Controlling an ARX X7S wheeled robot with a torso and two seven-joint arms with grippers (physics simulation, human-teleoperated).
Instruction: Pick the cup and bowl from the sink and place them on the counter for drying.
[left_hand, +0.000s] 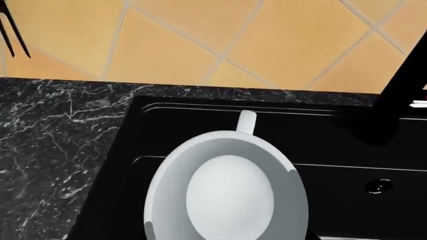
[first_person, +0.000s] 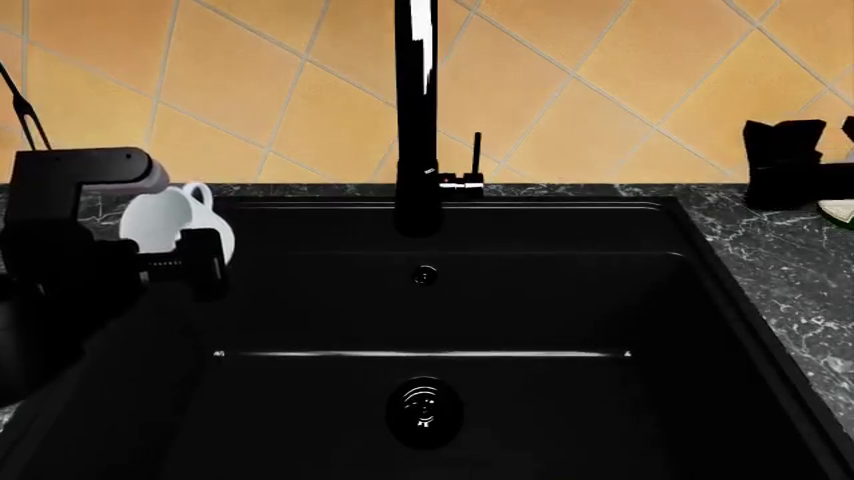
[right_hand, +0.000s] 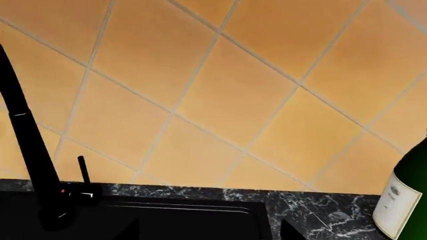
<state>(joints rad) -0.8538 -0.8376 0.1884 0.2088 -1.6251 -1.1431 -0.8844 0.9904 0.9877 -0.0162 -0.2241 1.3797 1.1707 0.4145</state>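
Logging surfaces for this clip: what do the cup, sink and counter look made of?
Cup: smooth white, probably glazed ceramic, evenly shaded. Sink: matte black, perhaps composite or coated metal, with faint edge highlights. Counter: dark marble-look stone with white veining.

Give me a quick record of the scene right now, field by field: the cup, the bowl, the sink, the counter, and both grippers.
cup: white mug with its loop handle showing, held up at the sink's left edge
bowl: not visible in any view
sink: black basin, nothing inside but the drain
faucet: tall, black, at the sink's back rim
counter: dark marble worktop; a green bottle stands on it
left gripper: shut on the cup
right gripper: empty, above the counter right of the sink
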